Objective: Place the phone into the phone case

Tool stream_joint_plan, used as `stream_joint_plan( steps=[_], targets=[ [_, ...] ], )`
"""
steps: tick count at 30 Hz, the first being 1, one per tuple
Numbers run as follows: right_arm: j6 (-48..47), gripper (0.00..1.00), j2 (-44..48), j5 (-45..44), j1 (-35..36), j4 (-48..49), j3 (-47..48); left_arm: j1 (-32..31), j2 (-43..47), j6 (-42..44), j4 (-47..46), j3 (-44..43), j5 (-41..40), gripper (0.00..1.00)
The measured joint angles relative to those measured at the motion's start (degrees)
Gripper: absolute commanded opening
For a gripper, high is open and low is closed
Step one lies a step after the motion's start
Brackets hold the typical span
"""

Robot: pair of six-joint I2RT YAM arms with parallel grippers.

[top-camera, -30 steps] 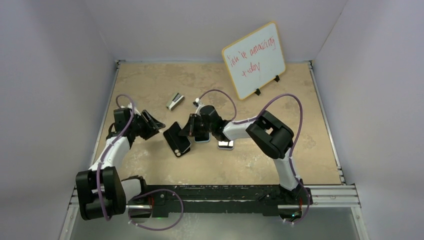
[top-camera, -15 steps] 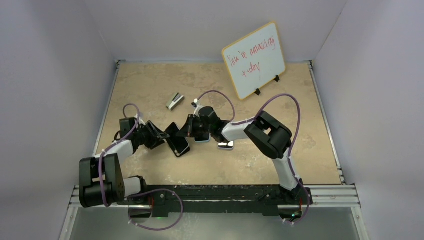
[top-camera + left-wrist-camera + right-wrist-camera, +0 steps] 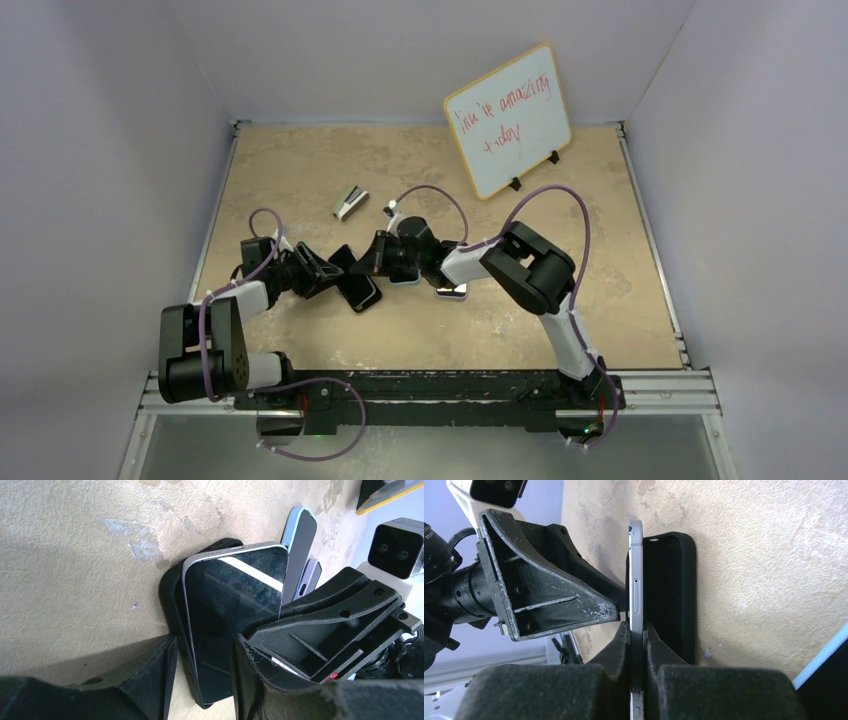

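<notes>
Right gripper [image 3: 636, 630] was clamped on the phone [image 3: 635, 580], one pad on the screen side and one on the back, so the phone showed edge-on in its wrist view. The phone case [image 3: 671, 590], black, lay open side up on the table [image 3: 300, 170] just behind the phone. The phone's far end seemed to meet the case's end wall and the gripped end stood off it, with one right finger down in the gap. Looked like a tilt-in: seat one end first, then lay the rest down

Left gripper [image 3: 202, 645] had its fingers apart, straddling the near end of case and phone together. One finger touched the case's outer rim and the other was on the phone's side. Couldn't tell whether they were actually squeezing. Probably it was there to stop the case sliding while the phone got pushed in

Phone not seated yet. The right finger under it would have to come out before it could lie flat, and the case might skid at that point

Two more phones, light blue [image 3: 300, 545] and lilac [image 3: 311, 575], lay just beyond and weren't involved
</notes>
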State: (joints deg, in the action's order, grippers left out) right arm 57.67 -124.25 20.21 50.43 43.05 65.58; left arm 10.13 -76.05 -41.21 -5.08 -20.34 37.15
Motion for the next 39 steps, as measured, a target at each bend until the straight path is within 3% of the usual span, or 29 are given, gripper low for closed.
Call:
stream_joint_plan(
  steps=[18, 36, 39],
  targets=[
    [-5.9, 0.00, 1.7, 0.4, 0.3, -14.1, 5.1, 0.0, -0.3, 0.0, 0.0, 0.0, 0.0, 0.42],
    [-7.4, 0.00, 0.1, 4.2, -0.6, -14.8, 7.0, 0.5, -2.1, -1.2, -1.5, 0.0, 1.2, 0.35],
    [-7.0, 0.11, 0.0, 4.9, -0.7, -13.3, 6.2, 0.5, -2.1, -1.2, -1.5, 0.0, 1.2, 0.36]
  ],
)
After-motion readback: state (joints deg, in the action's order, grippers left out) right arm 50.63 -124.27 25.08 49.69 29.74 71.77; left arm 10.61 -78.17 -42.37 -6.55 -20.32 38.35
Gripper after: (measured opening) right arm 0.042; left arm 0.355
